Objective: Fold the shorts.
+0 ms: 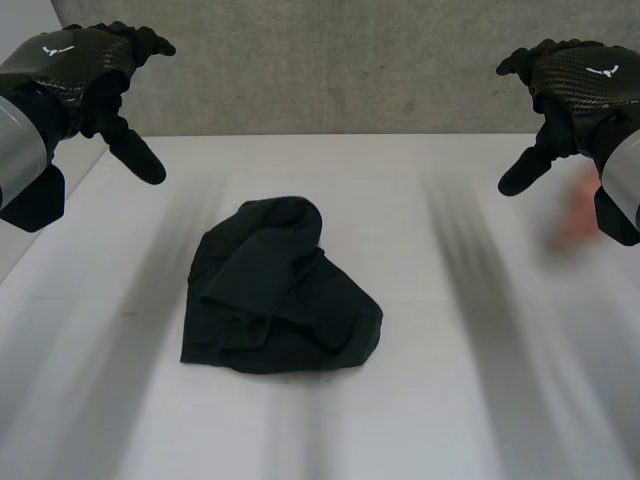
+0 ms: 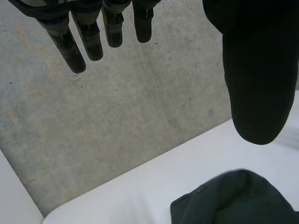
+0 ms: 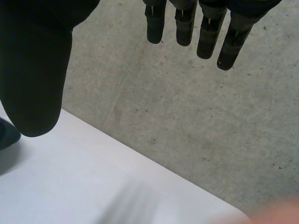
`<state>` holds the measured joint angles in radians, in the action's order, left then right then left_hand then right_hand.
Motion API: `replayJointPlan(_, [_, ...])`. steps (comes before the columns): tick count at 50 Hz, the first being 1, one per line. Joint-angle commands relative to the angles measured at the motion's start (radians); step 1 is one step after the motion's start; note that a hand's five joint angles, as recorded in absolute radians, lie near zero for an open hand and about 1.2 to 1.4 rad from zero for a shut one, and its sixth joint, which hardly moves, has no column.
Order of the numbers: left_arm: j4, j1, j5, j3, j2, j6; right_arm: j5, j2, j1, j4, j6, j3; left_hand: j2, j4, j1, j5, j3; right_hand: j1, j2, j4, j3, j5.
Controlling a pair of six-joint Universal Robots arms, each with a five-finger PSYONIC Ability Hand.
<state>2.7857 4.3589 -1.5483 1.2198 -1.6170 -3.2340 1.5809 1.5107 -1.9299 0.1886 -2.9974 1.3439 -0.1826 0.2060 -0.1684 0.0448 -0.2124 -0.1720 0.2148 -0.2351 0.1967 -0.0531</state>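
A pair of black shorts (image 1: 280,290) lies crumpled in a heap in the middle of the white table (image 1: 420,400). My left hand (image 1: 85,70) hovers high above the table's far left corner, open, fingers (image 2: 88,39) straight and holding nothing. My right hand (image 1: 575,85) hovers high at the far right, open too, with its fingers (image 3: 205,32) straight. Both hands are well apart from the shorts. In the left wrist view an edge of the shorts (image 2: 238,198) lies below the thumb (image 2: 254,70).
A grey concrete wall (image 1: 340,60) stands behind the table's far edge. A blurred pinkish shape (image 1: 578,215) shows at the table's right side, under my right hand. Bare table surrounds the shorts on every side.
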Motion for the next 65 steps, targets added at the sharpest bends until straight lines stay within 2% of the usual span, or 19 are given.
replayJointPlan(1, [0.0, 0.001, 0.004, 0.0, -0.024, -0.004, -0.001, -0.004, -0.003, 0.0, 0.0, 0.003, 0.008, -0.031, -0.006, -0.045, 0.038, -0.003, -0.04, 0.061, -0.022, 0.053])
replayJointPlan(11, [0.026, 0.005, 0.007, -0.016, -0.156, -0.018, -0.001, -0.012, -0.004, -0.029, 0.009, 0.021, -0.034, 0.01, -0.048, -0.003, -0.004, -0.003, -0.04, 0.061, -0.022, 0.053])
replayJointPlan(15, [0.126, 0.011, 0.005, -0.013, -0.253, -0.065, -0.006, -0.017, -0.004, -0.037, 0.012, 0.026, -0.066, 0.043, -0.08, 0.029, -0.036, -0.003, -0.04, 0.061, -0.022, 0.053])
replayJointPlan(20, [0.26, 0.037, 0.013, -0.02, -0.406, -0.18, -0.021, -0.018, -0.004, -0.051, 0.031, 0.057, -0.127, 0.104, -0.142, 0.091, -0.098, -0.003, -0.04, 0.061, -0.022, 0.053])
replayJointPlan(23, [0.29, 0.051, 0.014, -0.039, -0.49, -0.208, -0.055, -0.029, -0.004, -0.067, 0.058, 0.104, -0.189, 0.166, -0.203, 0.153, -0.159, -0.003, -0.04, 0.061, -0.022, 0.053])
replayJointPlan(26, [0.298, 0.053, 0.027, -0.086, -0.596, -0.219, -0.093, -0.046, -0.001, -0.096, 0.083, 0.155, -0.207, 0.184, -0.221, 0.17, -0.177, -0.003, -0.04, 0.061, -0.022, 0.053])
replayJointPlan(32, [0.301, 0.064, 0.036, -0.209, -0.757, -0.224, -0.116, -0.09, 0.005, -0.158, 0.103, 0.227, -0.213, 0.19, -0.227, 0.176, -0.183, -0.003, -0.04, 0.061, -0.022, 0.053])
replayJointPlan(39, [0.296, 0.062, 0.071, -0.273, -0.843, -0.216, -0.116, -0.124, 0.008, -0.192, 0.11, 0.264, -0.239, 0.216, -0.253, 0.202, -0.209, -0.003, -0.04, 0.061, -0.022, 0.053])
replayJointPlan(43, [0.298, 0.065, 0.128, -0.281, -0.853, -0.214, -0.114, -0.136, 0.009, -0.199, 0.11, 0.27, -0.336, 0.313, -0.35, 0.299, -0.306, -0.003, -0.04, 0.061, -0.022, 0.053])
replayJointPlan(48, [0.293, 0.064, 0.169, -0.284, -0.874, -0.222, -0.114, -0.142, 0.008, -0.202, 0.112, 0.271, -0.606, 0.582, -0.62, 0.569, -0.576, -0.003, -0.04, 0.061, -0.022, 0.053])
replayJointPlan(49, [0.29, 0.064, 0.169, -0.287, -0.879, -0.224, -0.114, -0.142, 0.009, -0.202, 0.112, 0.271, -0.717, 0.693, -0.731, 0.68, -0.687, -0.003, -0.04, 0.061, -0.022, 0.053])
replayJointPlan(50, [0.288, 0.064, 0.165, -0.289, -0.88, -0.224, -0.114, -0.142, 0.008, -0.202, 0.112, 0.271, -0.869, 0.846, -0.883, 0.832, -0.839, -0.003, -0.04, 0.061, -0.022, 0.053])
replayJointPlan(51, [0.284, 0.065, 0.151, -0.295, -0.882, -0.227, -0.113, -0.142, 0.009, -0.202, 0.112, 0.271, -1.21, 1.187, -1.224, 1.173, -1.18, -0.003, -0.04, 0.061, -0.022, 0.053])
replayJointPlan(54, [0.287, 0.067, 0.107, -0.31, -0.87, -0.239, -0.113, -0.144, 0.009, -0.202, 0.112, 0.271, -1.214, 1.19, -1.228, 1.177, -1.184, -0.003, -0.04, 0.061, -0.022, 0.053])
replayJointPlan(58, [0.316, 0.067, -0.048, -0.336, -0.837, -0.263, -0.113, -0.148, 0.009, -0.202, 0.112, 0.271, -1.214, 1.19, -1.228, 1.177, -1.184, -0.003, -0.04, 0.061, -0.022, 0.053])
replayJointPlan(59, [0.348, 0.082, -0.115, -0.342, -0.798, -0.268, -0.113, -0.148, 0.009, -0.202, 0.112, 0.271, -1.214, 1.19, -1.228, 1.177, -1.184, -0.003, -0.04, 0.061, -0.022, 0.053])
replayJointPlan(60, [0.368, 0.091, -0.145, -0.341, -0.773, -0.27, -0.113, -0.148, 0.009, -0.202, 0.112, 0.273, -1.214, 1.19, -1.228, 1.177, -1.184, -0.003, -0.04, 0.061, -0.022, 0.053])
replayJointPlan(63, [0.452, 0.113, -0.205, -0.327, -0.686, -0.267, -0.113, -0.15, 0.008, -0.202, 0.112, 0.274, -1.214, 1.19, -1.228, 1.177, -1.184, -0.003, -0.04, 0.061, -0.022, 0.053])
replayJointPlan(65, [0.495, 0.113, -0.205, -0.316, -0.644, -0.265, -0.113, -0.15, 0.005, -0.202, 0.112, 0.274, -1.214, 1.19, -1.228, 1.177, -1.184, -0.003, -0.04, 0.061, -0.022, 0.053])
